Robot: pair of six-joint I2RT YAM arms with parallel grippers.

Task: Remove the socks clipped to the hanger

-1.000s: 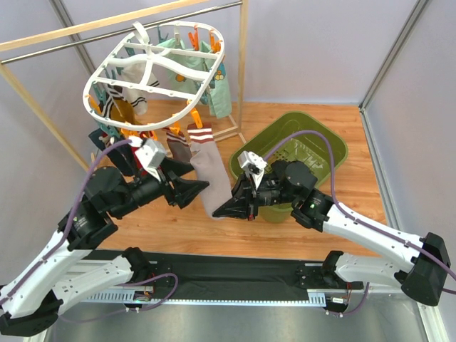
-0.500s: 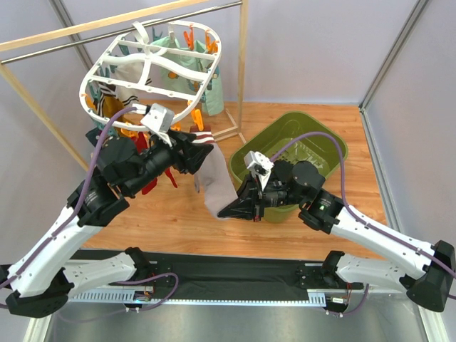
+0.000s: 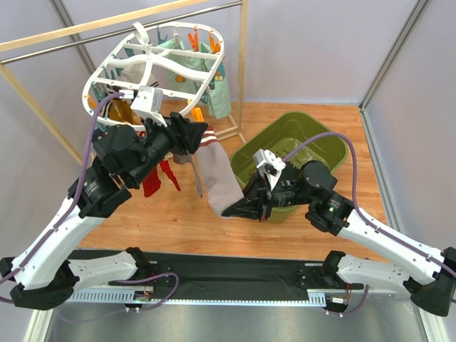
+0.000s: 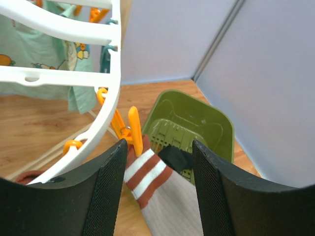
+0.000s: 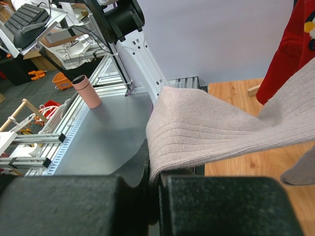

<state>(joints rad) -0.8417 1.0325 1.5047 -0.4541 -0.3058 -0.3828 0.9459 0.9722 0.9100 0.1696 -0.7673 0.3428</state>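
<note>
We stand among pale lilac-grey wall panels (image 3: 306,50) held in slim metal posts (image 3: 392,57), over a warm wood-plank floor (image 3: 178,221). At the back left rises a rail frame (image 3: 85,27) of wooden and metal bars. Along the near edge a black mat (image 3: 235,274) lies on a grey metal table (image 3: 235,324). We find the light soft and even.

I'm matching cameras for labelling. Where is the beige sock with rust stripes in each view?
Top external: beige sock hanging at centre.
Left wrist: bottom centre, striped cuff uppermost.
Right wrist: draped across the centre from the right.
Shared landmark: green bin, right of the sock in top and left wrist views.
</note>
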